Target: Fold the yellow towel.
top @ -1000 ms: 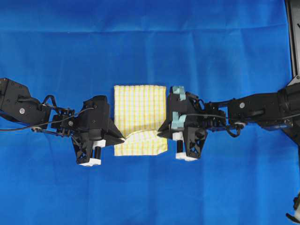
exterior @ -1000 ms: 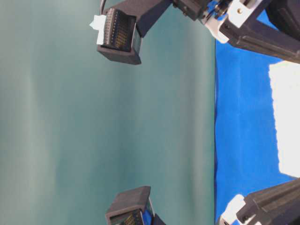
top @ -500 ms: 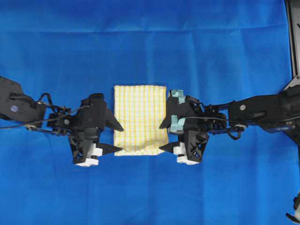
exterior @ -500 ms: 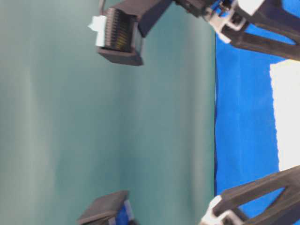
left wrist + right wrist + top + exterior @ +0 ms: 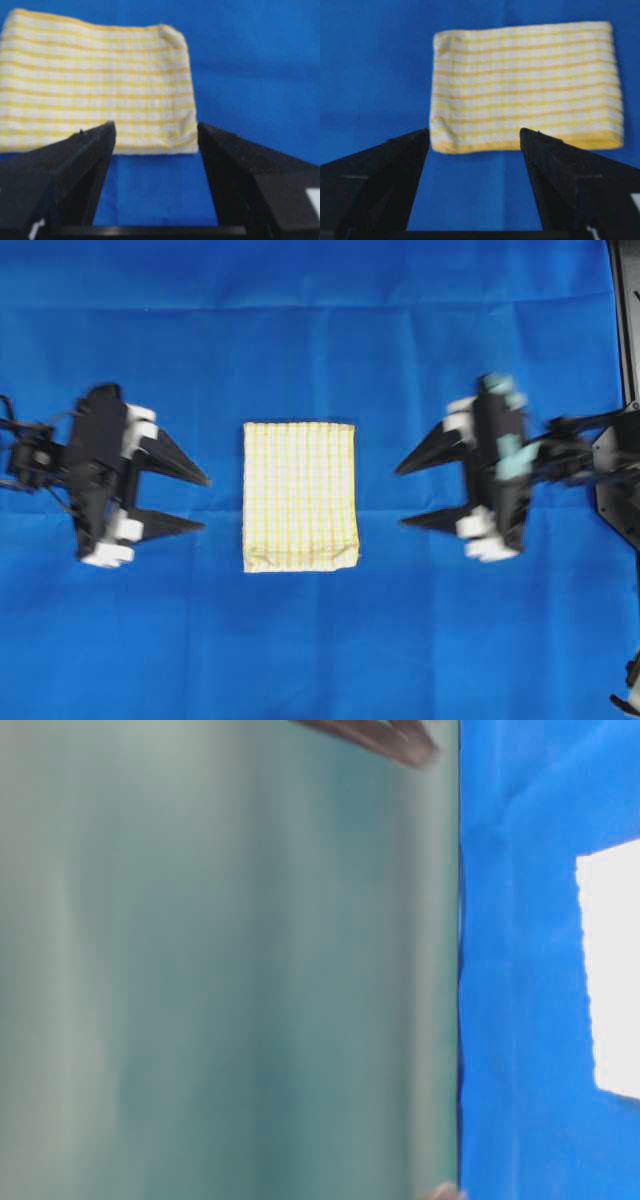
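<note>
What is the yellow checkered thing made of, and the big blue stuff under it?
The yellow towel looks like thin woven cloth, probably cotton: a matte check weave, soft rounded folded edges and a yellow hemmed border. The blue cloth beneath it looks like plain matte fabric too, since faint creases and ripples run across it, though its exact fibre cannot be told.

Yellow towel [image 5: 299, 497]: pale yellow-and-white fine check with darker yellow lines and a yellow hemmed edge, lying ahead of both pincers, between their tips in the overhead view; in the table-level view it reads washed-out white. Blue cloth [image 5: 320, 340] under everything is plain saturated blue, and the backdrop [image 5: 230, 960] in the table-level view is a blurry grey-green. Left gripper [image 5: 198, 502] is black with white blocks behind the fingers; right gripper [image 5: 407, 494] is black with white blocks plus pale teal patches on its body.
</note>
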